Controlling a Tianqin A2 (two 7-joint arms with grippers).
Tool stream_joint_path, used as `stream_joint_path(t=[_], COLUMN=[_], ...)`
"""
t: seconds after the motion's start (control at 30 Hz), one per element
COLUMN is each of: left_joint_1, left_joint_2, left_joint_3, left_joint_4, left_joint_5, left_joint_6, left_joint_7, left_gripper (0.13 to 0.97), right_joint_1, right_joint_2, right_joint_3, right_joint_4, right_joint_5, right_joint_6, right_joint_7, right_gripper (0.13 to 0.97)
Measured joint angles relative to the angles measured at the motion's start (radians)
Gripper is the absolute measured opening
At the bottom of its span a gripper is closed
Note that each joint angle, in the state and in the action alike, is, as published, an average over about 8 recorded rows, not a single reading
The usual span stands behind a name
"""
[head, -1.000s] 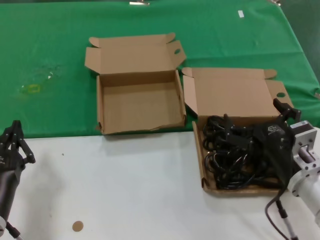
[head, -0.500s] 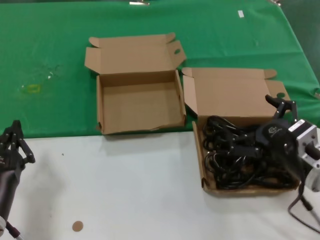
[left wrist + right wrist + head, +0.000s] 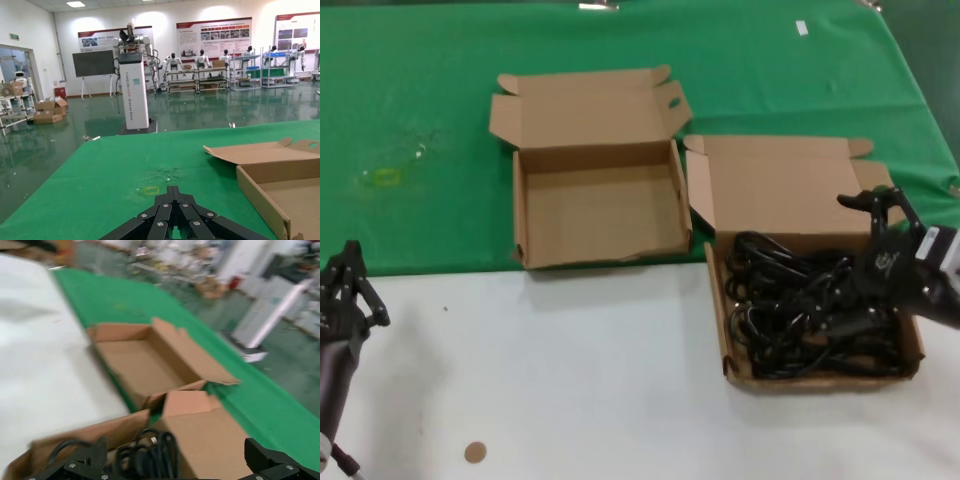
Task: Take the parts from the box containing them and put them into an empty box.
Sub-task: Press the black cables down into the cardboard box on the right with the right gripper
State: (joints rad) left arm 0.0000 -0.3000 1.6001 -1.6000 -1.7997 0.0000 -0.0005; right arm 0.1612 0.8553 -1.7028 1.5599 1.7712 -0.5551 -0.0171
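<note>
Green cloth; right gripper (image 3: 876, 207) open over power cords (image 3: 800, 310)

Two cardboard boxes (image 3: 595, 215) (image 3: 720, 330), one tangle of black cords (image 3: 800, 310).

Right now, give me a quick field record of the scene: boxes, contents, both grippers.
source box: low-walled cardboard box at the robot's right, lid flap open
contents: tangle of black power cords inside it
target box: low-walled cardboard box, holds nothing, on the green cloth
right gripper: open, over the far right corner of the source box, holding nothing
left gripper: parked at the near left over the white table, shut
transfer: not begun, all cords in the source box
</note>
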Motion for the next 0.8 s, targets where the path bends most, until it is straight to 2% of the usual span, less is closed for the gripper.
stream_joint_path(t=[0.2, 0.4, 0.8], left_joint_1=[0.000, 0.000, 0.000], left_joint_2=[0.000, 0.000, 0.000], left_joint_3=[0.000, 0.000, 0.000], left_joint_4=[0.000, 0.000, 0.000], left_joint_5=[0.000, 0.000, 0.000], left_joint_6=[0.000, 0.000, 0.000], left_joint_7=[0.000, 0.000, 0.000], left_gripper=[0.144, 0.144, 0.144], right_joint_1=[0.113, 0.237, 0.454], right_joint_2=[0.088, 0.131, 0.098], right_joint_3=[-0.050, -0.118, -0.246], right_joint_4=[-0.039, -0.086, -0.201], right_joint_5=[-0.019, -0.064, -0.187], right_joint_6=[-0.177, -0.341, -0.555], right_joint_7=[-0.018, -0.057, -0.180], right_gripper=[0.966, 0.966, 0.964])
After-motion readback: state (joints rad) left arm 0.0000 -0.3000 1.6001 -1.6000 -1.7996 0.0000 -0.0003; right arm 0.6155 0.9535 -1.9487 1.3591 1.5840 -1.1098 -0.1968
